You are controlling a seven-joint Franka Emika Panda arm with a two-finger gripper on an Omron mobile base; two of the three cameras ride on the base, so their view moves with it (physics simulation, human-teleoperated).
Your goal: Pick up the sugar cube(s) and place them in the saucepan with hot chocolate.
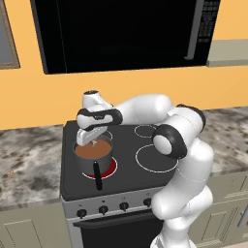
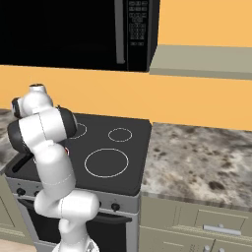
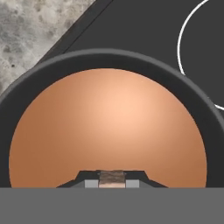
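Note:
The saucepan [image 1: 86, 164] is a small grey pot on the stove's front left burner, its black handle [image 1: 98, 177] pointing toward the front edge. Brown hot chocolate [image 3: 109, 127] fills it. My gripper [image 1: 91, 139] hangs just above the liquid, inside the pot's rim [image 3: 109, 56]. In the hand view the gripper [image 3: 112, 182] is shut on a tiny tan sugar cube [image 3: 112, 176] pinched between the two dark tips, over the near part of the drink. A small pinkish speck that looks like another sugar cube [image 1: 10, 173] lies on the counter far to the left.
The black cooktop [image 2: 123, 162] has white burner rings [image 1: 156, 158] to the right of the pot and a glowing red ring under it. Knobs [image 1: 103, 209] line the stove front. A dark microwave [image 1: 121, 34] hangs overhead. Speckled stone counter [image 2: 197, 162] flanks both sides.

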